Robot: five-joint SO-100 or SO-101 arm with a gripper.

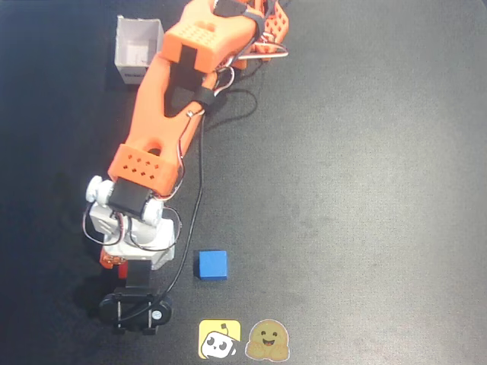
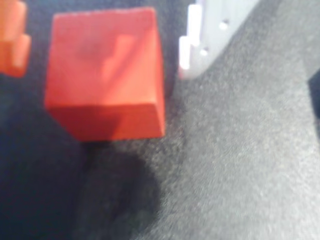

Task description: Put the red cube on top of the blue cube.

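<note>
Jaws stand apart in the wrist view, the gripper (image 2: 100, 45) flanking the red cube (image 2: 105, 75) on the dark mat (image 2: 240, 165) without visibly clamping it. Overhead, the blue cube (image 1: 212, 265) sits just beside them. Far behind, the white box (image 1: 138, 47) looks empty; no writing is readable.

Look at the overhead view and you find a dark, matte worktop (image 1: 365, 190) filling the frame. Near its top left corner you see a white open box (image 1: 138, 47), its mouth facing up and its walls pale against the dark surface. Along the bottom edge you have two stickers side by side: a yellow square sticker (image 1: 220, 339) with a small white cartoon figure, and just to its right a tan smiling-face sticker (image 1: 267, 341). In the wrist view the worktop (image 2: 250, 165) shows you a grainy, dark grey texture.
</note>
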